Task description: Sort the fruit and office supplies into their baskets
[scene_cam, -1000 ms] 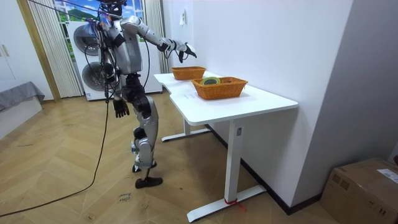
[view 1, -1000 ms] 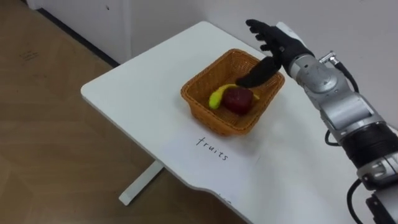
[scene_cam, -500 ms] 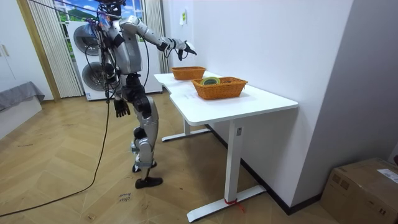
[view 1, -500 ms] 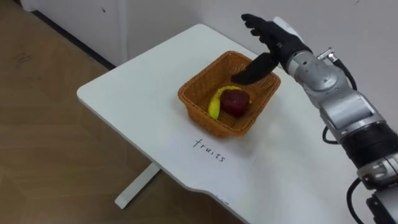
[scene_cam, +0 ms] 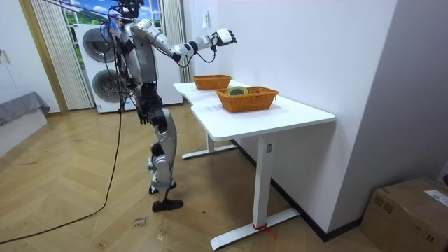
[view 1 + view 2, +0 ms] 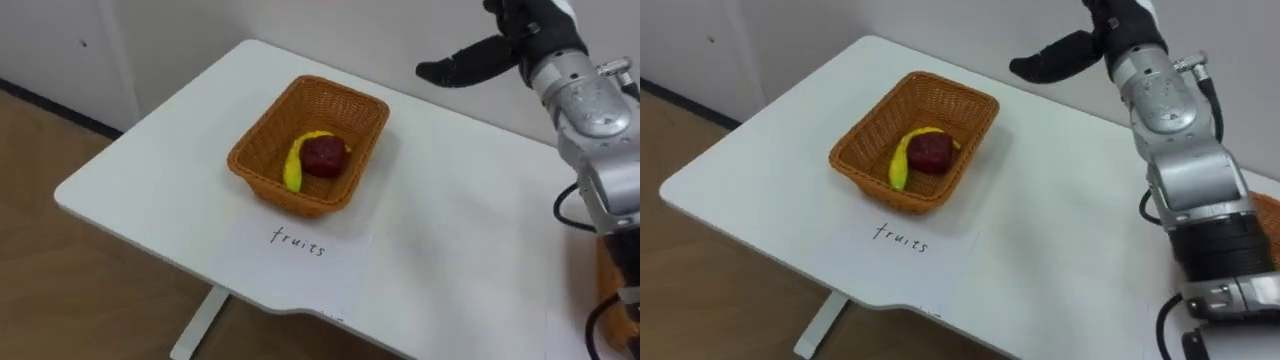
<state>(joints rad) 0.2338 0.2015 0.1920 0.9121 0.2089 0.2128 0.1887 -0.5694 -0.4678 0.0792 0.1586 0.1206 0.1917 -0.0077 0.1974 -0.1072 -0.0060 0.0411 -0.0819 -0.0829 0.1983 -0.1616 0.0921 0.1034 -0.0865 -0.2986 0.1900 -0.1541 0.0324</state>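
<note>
A banana (image 6: pixel 292 172) and apple (image 6: pixel 323 157) are lying in the basket (image 6: pixel 262 141) near the bench's (image 6: pixel 450 240) left edge. The right hand (image 6: pixel 535 35) is hovering above the far edge, fingers released and holding nothing. The left hand (image 5: pixel 143 117) is hanging at the hip. A second basket (image 5: pixel 246 100) is sitting further right.

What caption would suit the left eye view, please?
Open right hand high above white table; woven wicker basket holds yellow banana, round red fruit.

The single handwritten word "fruits" stood in dark pen on a white sheet of paper (image 6: pixel 298 243) that lay flat on the white worktop (image 6: pixel 450 250), just before the brown woven wicker basket (image 6: pixel 290 198); nothing else was legible.
</note>
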